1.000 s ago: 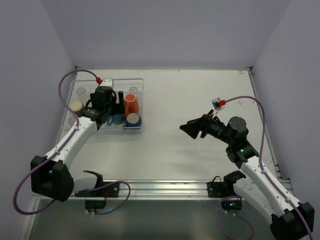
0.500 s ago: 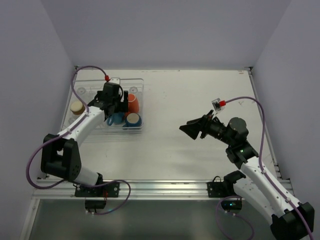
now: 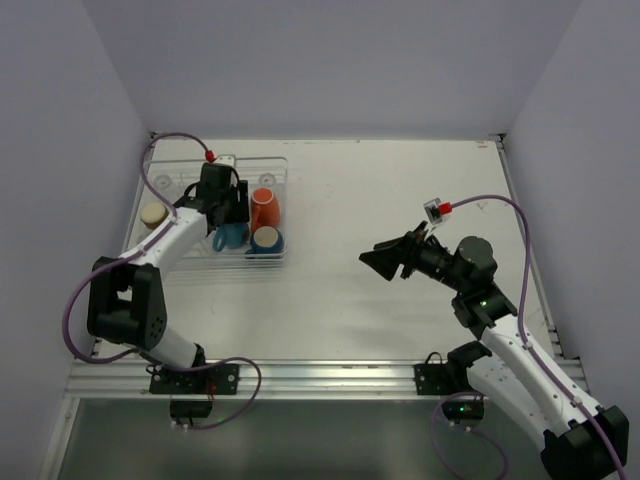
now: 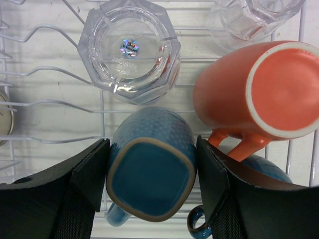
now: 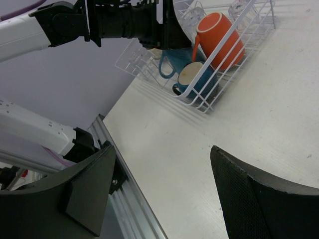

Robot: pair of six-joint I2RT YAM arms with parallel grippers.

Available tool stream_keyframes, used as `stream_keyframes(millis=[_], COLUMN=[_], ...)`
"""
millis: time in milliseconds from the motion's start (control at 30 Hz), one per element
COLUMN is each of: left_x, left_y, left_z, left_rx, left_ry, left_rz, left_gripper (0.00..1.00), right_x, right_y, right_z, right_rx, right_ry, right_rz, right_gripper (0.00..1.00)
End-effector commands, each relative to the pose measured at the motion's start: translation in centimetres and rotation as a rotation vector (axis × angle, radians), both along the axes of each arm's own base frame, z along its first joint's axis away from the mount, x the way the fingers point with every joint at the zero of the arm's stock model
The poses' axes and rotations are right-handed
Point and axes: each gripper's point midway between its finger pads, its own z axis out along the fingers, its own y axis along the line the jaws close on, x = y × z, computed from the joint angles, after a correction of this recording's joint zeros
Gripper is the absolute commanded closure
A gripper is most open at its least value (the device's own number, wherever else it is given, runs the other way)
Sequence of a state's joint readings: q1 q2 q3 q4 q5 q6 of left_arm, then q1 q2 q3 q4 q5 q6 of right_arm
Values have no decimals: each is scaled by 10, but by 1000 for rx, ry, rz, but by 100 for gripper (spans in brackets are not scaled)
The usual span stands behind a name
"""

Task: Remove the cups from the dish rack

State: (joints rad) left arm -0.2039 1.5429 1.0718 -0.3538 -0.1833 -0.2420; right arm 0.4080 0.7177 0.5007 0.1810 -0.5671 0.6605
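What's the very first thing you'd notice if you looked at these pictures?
The bright orange mug jumps out, tipped bottom-up in the dish rack at the table's far left. Right beside it, the left end effector is closed around a blue mug, one finger on each side. The right end effector hangs open over the table on the right, far from the rack.
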Motion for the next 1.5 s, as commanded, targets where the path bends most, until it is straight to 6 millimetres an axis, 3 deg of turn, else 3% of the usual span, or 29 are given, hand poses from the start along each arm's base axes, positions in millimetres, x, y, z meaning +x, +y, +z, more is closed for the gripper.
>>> stream_keyframes(millis=[0, 200, 433, 500, 733, 900, 1067, 1233, 1267, 1467], left_x=[10, 2, -15, -19, -38, -53, -78, -103, -107, -131], left_y=[0, 3, 3, 4, -2, -27, -79, -111, -114, -127], left_z=[30, 64, 127, 137, 192, 219, 251, 267, 278, 293], left_rx=[-16, -31, -87, -94, -182, -310, -583, -790, -810, -933], left_ry=[-105, -175, -329, -354, -499, -561, -623, -614, -648, -640], left_rz=[-2, 18, 16, 16, -7, -113, -338, -486, -520, -617], left_gripper=[52, 70, 74, 74, 76, 77, 78, 78, 78, 78], right_x=[1, 1, 5, 10, 16, 26, 29, 38, 36, 30], right_y=[1, 2, 9, 13, 38, 56, 77, 95, 100, 119], right_z=[8, 12, 14, 13, 34, 57, 89, 97, 95, 103], right_rx=[6, 10, 43, 44, 150, 238, 342, 366, 350, 321], right_ry=[-48, -42, 5, 22, 76, 43, -18, -41, -36, -73], right_rz=[4, 4, -3, -14, 30, 16, 42, 77, 106, 205], right_gripper=[21, 21, 21, 21, 21, 21, 22, 25, 25, 25])
